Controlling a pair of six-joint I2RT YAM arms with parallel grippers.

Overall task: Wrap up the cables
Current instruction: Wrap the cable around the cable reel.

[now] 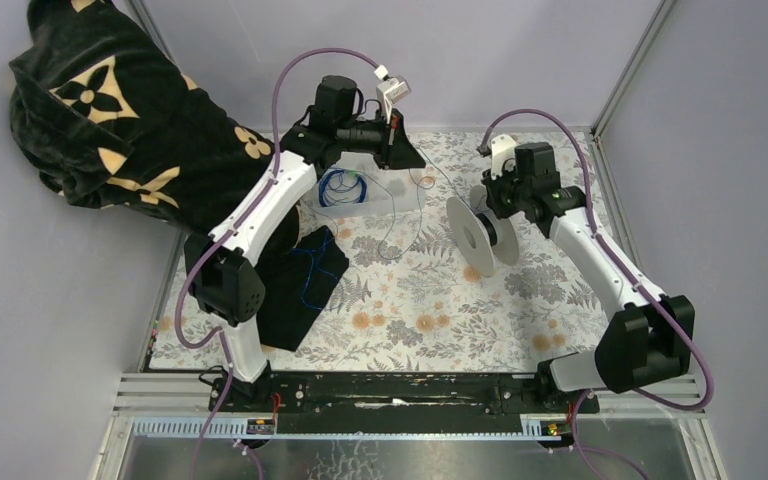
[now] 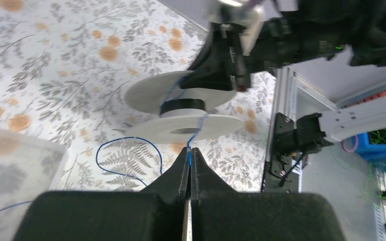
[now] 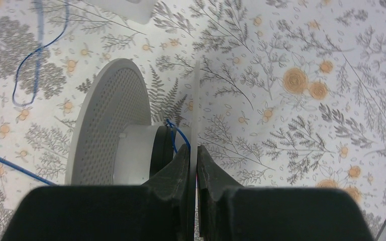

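Over on the left, a coil of blue cables (image 1: 340,187) sits in the clear tub (image 1: 375,197). The left gripper (image 2: 189,150) is pinched tight on one blue strand (image 2: 197,131) running to the white spool (image 1: 480,235), and the right gripper (image 3: 195,150) is clamped on that spool's thin flange.

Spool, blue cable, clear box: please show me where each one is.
spool (image 3: 111,100), right wrist view, on its perforated flange.
blue cable (image 2: 128,138), left wrist view, on the top of the loose loop.
clear box (image 2: 15,170), left wrist view, on its translucent wall.
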